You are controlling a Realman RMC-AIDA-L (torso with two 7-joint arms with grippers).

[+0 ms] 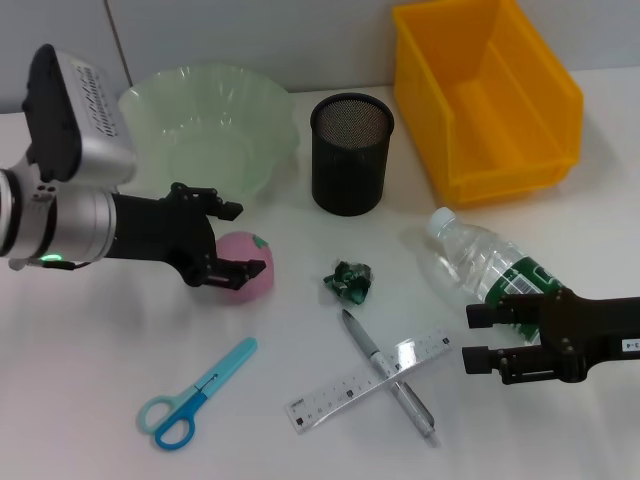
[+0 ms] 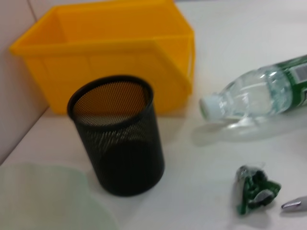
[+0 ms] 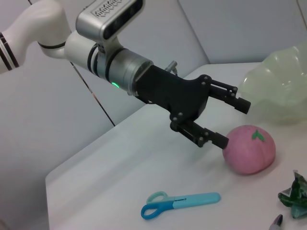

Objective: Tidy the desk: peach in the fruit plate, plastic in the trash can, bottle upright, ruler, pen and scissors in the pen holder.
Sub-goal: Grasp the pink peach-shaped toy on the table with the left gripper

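Head view, left gripper (image 1: pixel 238 240): the arm is stretched in from the left edge, almost level, and the jaws are opened wide. The lower jaw is seen right against the peach (image 1: pixel 247 263); nothing is held.
Head view, peach: it is lying on the white counter (image 1: pixel 90 370), just in front of the pale green fruit plate (image 1: pixel 210 130).
Head view, right gripper (image 1: pixel 477 338): the arm is reached in from the right edge, low over the counter. The jaws are parted and empty, with the upper jaw at the green label of the bottle (image 1: pixel 485 264).
Head view, bottle: it is laid on its side, cap toward the yellow bin (image 1: pixel 485 95).
Head view, other things: the black mesh pen holder (image 1: pixel 351 153) is placed between plate and bin. The crumpled green plastic (image 1: pixel 349 281) is found near the peach. The pen (image 1: pixel 388 372) and the clear ruler (image 1: pixel 370 381) are crossed over each other. The blue scissors (image 1: pixel 195 394) are set apart at the front left.
Left wrist view: the pen holder (image 2: pixel 117 134) is shown upright before the bin (image 2: pixel 110 48); the bottle (image 2: pixel 259 96) and the plastic (image 2: pixel 254 189) are seen beside it.
Right wrist view: the left gripper (image 3: pixel 232 122) is shown open, its lower jaw tip touching the peach (image 3: pixel 249 148). The scissors (image 3: pixel 177 204) are lying near it.
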